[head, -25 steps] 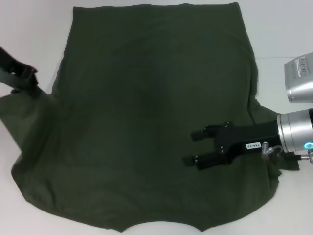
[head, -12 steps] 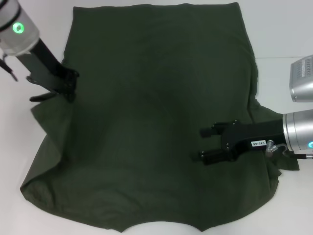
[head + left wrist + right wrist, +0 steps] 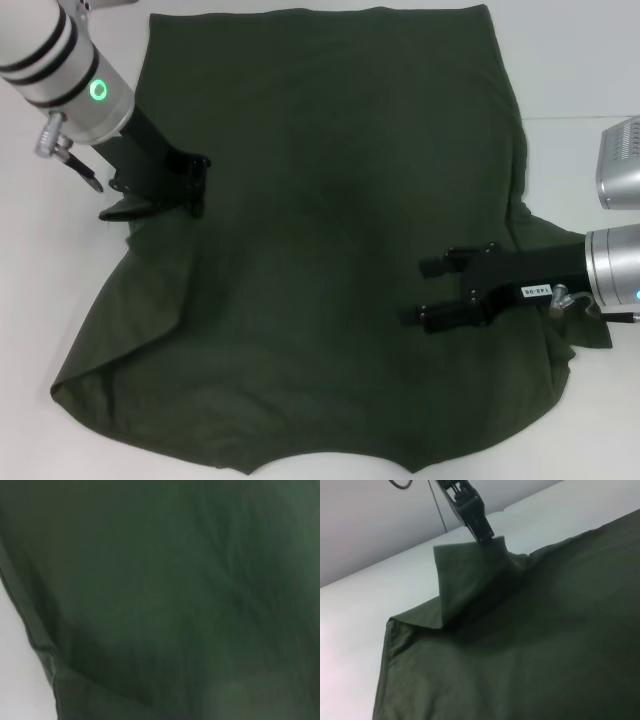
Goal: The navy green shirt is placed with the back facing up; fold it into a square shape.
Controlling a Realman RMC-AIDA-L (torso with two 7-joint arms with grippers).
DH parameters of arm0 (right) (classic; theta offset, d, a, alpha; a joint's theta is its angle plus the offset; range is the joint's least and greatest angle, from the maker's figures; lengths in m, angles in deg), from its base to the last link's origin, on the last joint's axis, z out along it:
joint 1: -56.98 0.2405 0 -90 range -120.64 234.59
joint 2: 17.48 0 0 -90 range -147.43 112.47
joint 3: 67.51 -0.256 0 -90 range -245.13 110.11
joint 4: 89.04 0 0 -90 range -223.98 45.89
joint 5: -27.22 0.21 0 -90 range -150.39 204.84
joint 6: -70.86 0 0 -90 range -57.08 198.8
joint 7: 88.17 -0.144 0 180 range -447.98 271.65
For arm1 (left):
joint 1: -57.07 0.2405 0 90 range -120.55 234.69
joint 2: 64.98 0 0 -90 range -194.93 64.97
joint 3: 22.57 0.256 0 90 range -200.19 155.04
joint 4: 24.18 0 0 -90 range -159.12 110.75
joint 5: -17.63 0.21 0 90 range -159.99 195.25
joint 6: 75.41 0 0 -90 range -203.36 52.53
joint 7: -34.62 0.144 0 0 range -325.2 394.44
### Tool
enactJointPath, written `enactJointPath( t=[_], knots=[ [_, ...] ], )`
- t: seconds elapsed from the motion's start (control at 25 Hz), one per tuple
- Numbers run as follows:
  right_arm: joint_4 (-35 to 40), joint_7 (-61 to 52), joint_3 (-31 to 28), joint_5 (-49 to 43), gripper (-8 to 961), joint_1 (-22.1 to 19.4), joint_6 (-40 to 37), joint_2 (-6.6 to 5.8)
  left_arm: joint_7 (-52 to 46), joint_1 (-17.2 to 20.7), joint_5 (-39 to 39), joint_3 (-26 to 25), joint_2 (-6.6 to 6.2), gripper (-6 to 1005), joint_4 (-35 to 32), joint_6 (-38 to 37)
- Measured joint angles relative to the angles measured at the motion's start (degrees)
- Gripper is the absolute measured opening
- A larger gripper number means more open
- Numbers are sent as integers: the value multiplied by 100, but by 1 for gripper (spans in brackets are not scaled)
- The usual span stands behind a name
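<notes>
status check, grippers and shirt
Left gripper shut on shirt sleeve, lowering it inward. Right gripper open over shirt. Nothing in the way.

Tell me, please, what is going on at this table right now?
The robot is folding a navy green shirt spread flat on a white table. Its left gripper is shut on the shirt's left sleeve, lowering it and carrying it inward over the body. The right gripper hovers open over the shirt's right side, holding nothing. No fold is finished.
</notes>
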Motion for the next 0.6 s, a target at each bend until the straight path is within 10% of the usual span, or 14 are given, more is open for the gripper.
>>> enactJointPath(
  t=[0.32, 0.6],
  knots=[
    [-12, -20, 0, -4, 901, 0, 96, -41, -63, 63, -70, -220, 161, 71, 231, 474],
    [-9, -39, 0, -4, 900, 0, 150, -45, 139, 237, -67, -218, 261, 500, -20, 522]
  ],
)
